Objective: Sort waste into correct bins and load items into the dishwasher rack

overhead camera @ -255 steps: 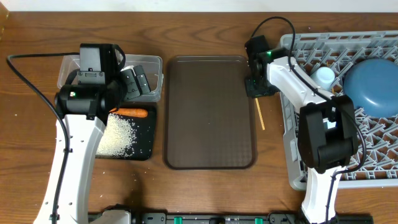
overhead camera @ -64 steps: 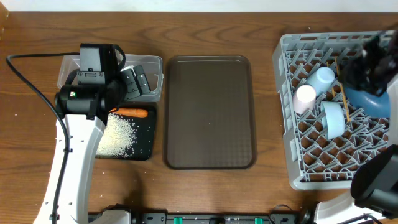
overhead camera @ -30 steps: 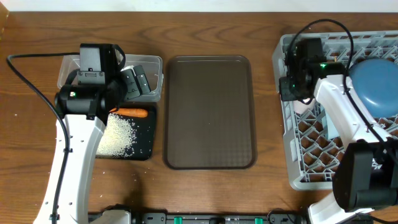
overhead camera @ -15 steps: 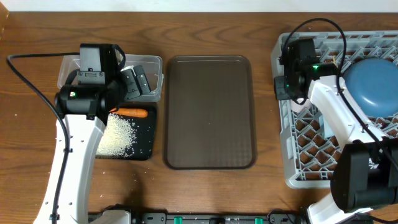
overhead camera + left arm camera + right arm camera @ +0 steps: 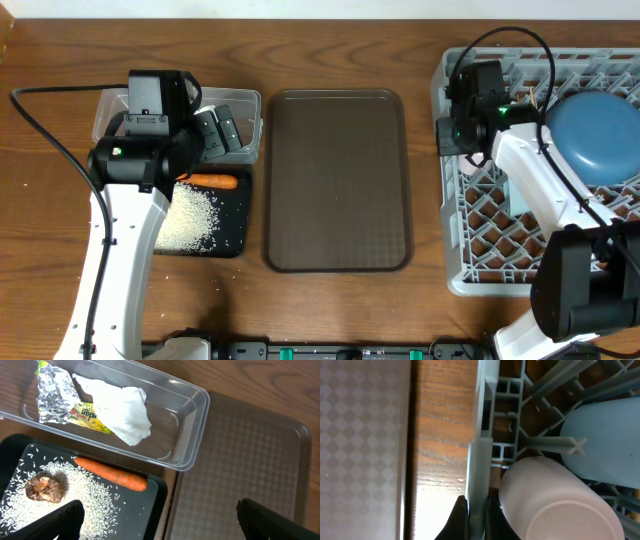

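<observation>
Wooden table (image 5: 330,310), right claw (image 5: 476,510) tight on grey rack wall (image 5: 486,390), pink cup (image 5: 550,500) just beside; left claw (image 5: 157,510) wide over carrot (image 5: 111,473).

A brown serving tray (image 5: 337,180) lies flat at the middle of a dark wooden worktop (image 5: 330,310), its long sides running front to back. The tray is rectangular with rounded corners, a low raised rim and a fine diamond-patterned surface; the wood's grain runs side to side.
</observation>
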Available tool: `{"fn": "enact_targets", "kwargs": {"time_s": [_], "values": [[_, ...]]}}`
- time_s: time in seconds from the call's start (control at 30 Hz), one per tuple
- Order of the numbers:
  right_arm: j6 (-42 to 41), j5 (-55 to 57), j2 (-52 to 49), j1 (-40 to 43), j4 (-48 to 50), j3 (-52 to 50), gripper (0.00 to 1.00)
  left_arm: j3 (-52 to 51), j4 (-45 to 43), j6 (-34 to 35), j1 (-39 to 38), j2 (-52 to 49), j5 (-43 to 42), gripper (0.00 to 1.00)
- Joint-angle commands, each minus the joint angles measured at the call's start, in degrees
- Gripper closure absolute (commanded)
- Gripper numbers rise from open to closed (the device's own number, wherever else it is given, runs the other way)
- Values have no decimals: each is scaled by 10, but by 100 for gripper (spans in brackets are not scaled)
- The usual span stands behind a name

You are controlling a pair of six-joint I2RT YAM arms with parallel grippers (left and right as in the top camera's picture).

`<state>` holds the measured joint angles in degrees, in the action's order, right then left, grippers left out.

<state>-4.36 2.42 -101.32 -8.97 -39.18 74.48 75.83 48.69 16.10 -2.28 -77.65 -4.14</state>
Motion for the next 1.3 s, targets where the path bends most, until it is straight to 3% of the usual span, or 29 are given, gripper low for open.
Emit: {"fn": "enact_targets", "kwargs": {"time_s": [0.0,1.27], "values": [[12,-42,-1,-16,19,4,99,6,1,-6,3,-2,1,2],[107,-63,-1,-50,73,3,99,6,2,-6,3,-2,1,2]]}}
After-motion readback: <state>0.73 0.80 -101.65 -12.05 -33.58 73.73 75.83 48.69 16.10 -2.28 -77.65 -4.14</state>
